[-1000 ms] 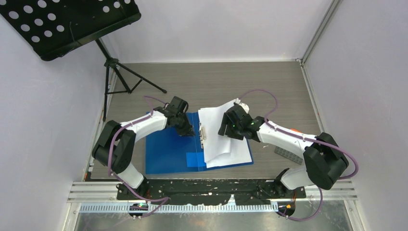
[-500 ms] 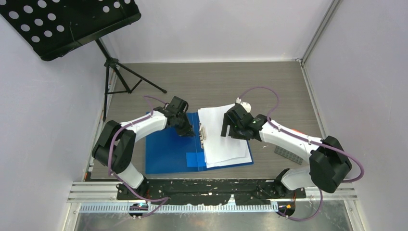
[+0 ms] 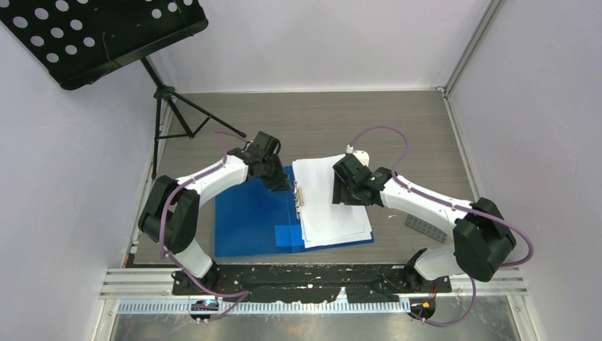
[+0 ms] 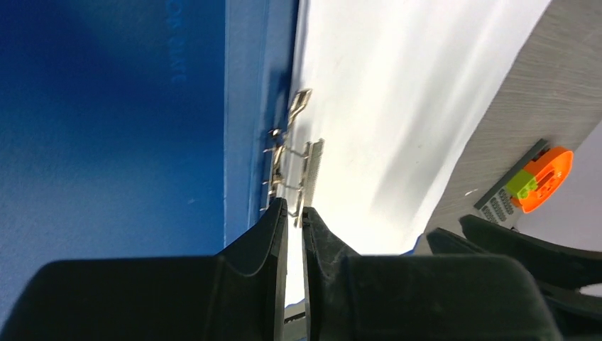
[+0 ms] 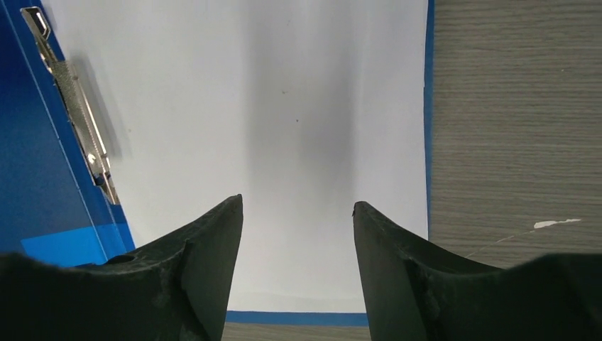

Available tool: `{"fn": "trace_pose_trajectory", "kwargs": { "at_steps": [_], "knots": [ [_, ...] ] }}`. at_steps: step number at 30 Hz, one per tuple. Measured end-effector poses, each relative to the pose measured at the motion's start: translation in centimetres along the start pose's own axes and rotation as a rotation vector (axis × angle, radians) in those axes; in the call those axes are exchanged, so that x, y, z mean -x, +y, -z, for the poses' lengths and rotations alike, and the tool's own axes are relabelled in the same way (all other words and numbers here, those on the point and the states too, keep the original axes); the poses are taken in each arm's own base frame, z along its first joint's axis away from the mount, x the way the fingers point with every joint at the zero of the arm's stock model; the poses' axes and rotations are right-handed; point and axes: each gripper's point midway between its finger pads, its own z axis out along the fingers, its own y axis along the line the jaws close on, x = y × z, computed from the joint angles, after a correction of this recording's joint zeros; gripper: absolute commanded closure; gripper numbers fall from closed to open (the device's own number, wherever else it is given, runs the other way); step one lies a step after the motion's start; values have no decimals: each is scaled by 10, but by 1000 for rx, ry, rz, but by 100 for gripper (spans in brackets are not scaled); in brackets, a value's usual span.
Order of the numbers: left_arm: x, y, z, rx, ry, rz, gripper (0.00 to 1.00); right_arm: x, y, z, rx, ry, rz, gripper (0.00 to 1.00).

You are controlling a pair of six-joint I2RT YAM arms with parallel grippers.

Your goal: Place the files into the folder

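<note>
The blue folder (image 3: 248, 220) lies open on the table. The white files (image 3: 334, 206) lie on its right half, beside the metal clip (image 3: 298, 197) at the spine. My left gripper (image 3: 282, 186) hovers at the clip's far end, its jaws shut to a thin slit and holding nothing. In the left wrist view the left gripper (image 4: 292, 211) points along the clip (image 4: 294, 153), between folder (image 4: 106, 128) and files (image 4: 397, 106). My right gripper (image 3: 339, 197) is open over the files. The right wrist view shows it (image 5: 297, 206) wide open above the files (image 5: 284, 121), with the clip (image 5: 74, 117) at left.
A black music stand (image 3: 106, 35) on a tripod (image 3: 184, 114) stands at the back left. A grey studded strip (image 3: 426, 229) lies right of the folder. An orange and green object (image 4: 543, 170) sits by it. White walls enclose the table.
My left gripper has pulled back a little from the clip, toward the far side. My right gripper has shifted slightly toward the far right over the files, which now lie flatter.
</note>
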Motion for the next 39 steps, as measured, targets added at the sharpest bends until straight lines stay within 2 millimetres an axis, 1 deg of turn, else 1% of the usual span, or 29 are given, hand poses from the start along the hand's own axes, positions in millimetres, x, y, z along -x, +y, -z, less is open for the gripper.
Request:
{"fn": "trace_pose_trajectory", "kwargs": {
  "at_steps": [3,5,7,8,9,12,13,17,19,21,22,23,26,28,30,34,36,39],
  "knots": [
    [9,-11,1,-13,-11,-15,88,6,-10,-11,-36,5,5,37],
    [13,-14,-1,-9,-16,-19,87,17,-20,-17,-42,-7,-18,38],
    [17,-14,-4,8,-19,-29,87,32,-23,-21,-17,-31,-45,43],
    [19,-14,-6,18,-21,-36,87,37,-23,-22,-5,-42,-51,47],
    [23,-15,-9,29,-23,-44,87,42,-20,-23,15,-55,-55,49],
    [35,-19,-17,40,-32,-61,86,43,-12,-27,35,-57,-32,52],
    [37,-20,-19,42,-33,-64,86,41,-11,-30,32,-53,-27,52],
    [43,-16,-28,61,-25,-77,86,36,-12,-38,24,-30,-15,58],
    [46,-17,-33,66,-20,-85,86,37,-8,-40,44,-33,-16,63],
    [48,-18,-38,66,-13,-90,86,36,2,-42,68,-32,-2,67],
    [49,-18,-40,68,-9,-90,86,33,10,-43,80,-25,14,70],
    [50,-18,-42,70,-6,-89,86,30,18,-45,94,-15,29,74],
    [52,-17,-48,76,3,-85,86,24,41,-51,117,6,57,77],
    [52,-16,-50,78,8,-84,86,21,48,-54,115,12,65,77],
    [52,-15,-51,79,14,-80,86,21,43,-56,83,5,60,76],
    [53,-13,-52,76,25,-80,86,31,26,-60,22,-29,27,70],
    [52,-12,-53,74,30,-83,86,36,13,-63,-7,-41,3,69],
    [52,-12,-53,71,35,-86,87,39,-13,-67,-52,-45,-39,67]
  ]
}}
